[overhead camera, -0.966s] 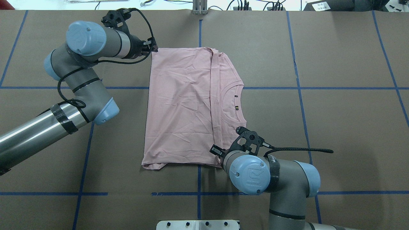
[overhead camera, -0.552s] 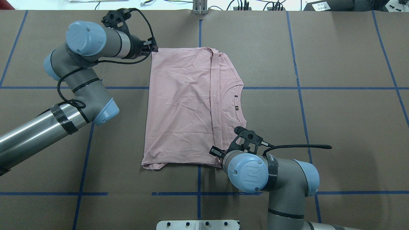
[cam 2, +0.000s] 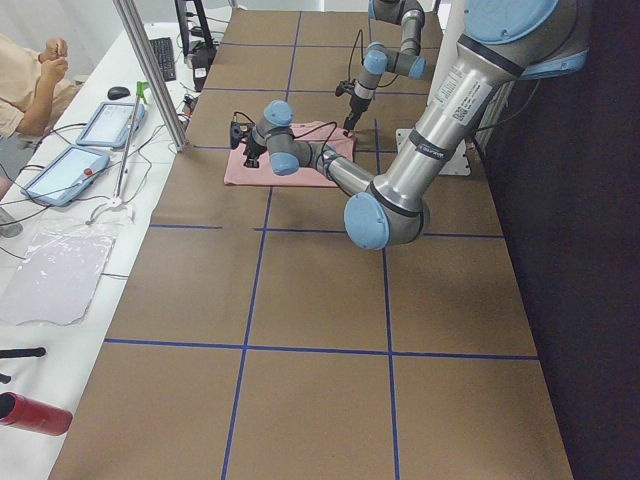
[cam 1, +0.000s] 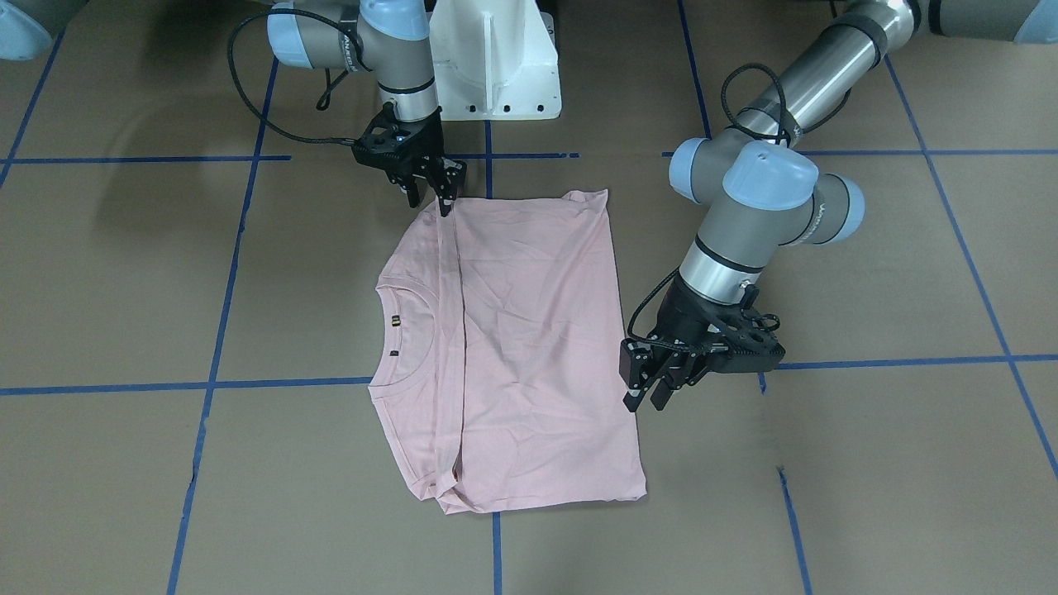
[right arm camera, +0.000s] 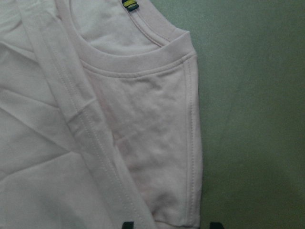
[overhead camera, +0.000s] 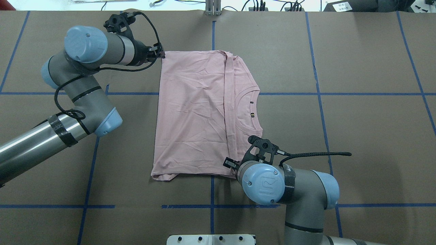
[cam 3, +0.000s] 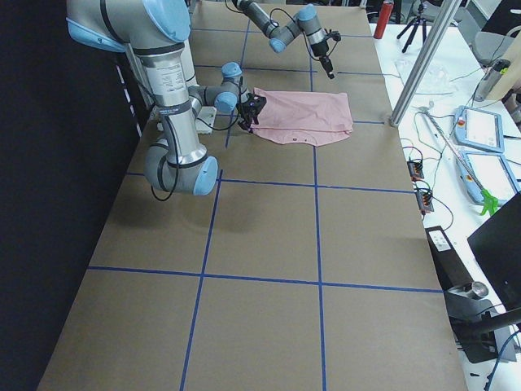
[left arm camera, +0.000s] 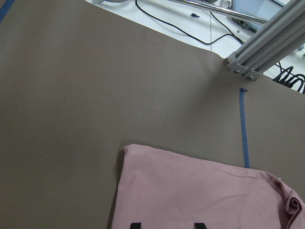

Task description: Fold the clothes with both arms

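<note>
Both released, we see overhead: left gripper (cam 1: 645,402) at the T-shirt's (overhead camera: 194,115) eleven o'clock corner, right gripper (cam 1: 430,201) at five.

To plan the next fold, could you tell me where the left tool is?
In the overhead view, the left tool is on the left, by the pink T-shirt's far corner.

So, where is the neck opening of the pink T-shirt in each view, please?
Front-facing: neck opening at the T-shirt's left edge.
Overhead: neck opening at its right edge.
Exterior left: too small to tell.
Exterior right: near edge, barely visible.
Left wrist: not in view.
Right wrist: neck opening at the top left.
Shared landmark: the right pincer, beside the shoulder corner next to the opening.
</note>
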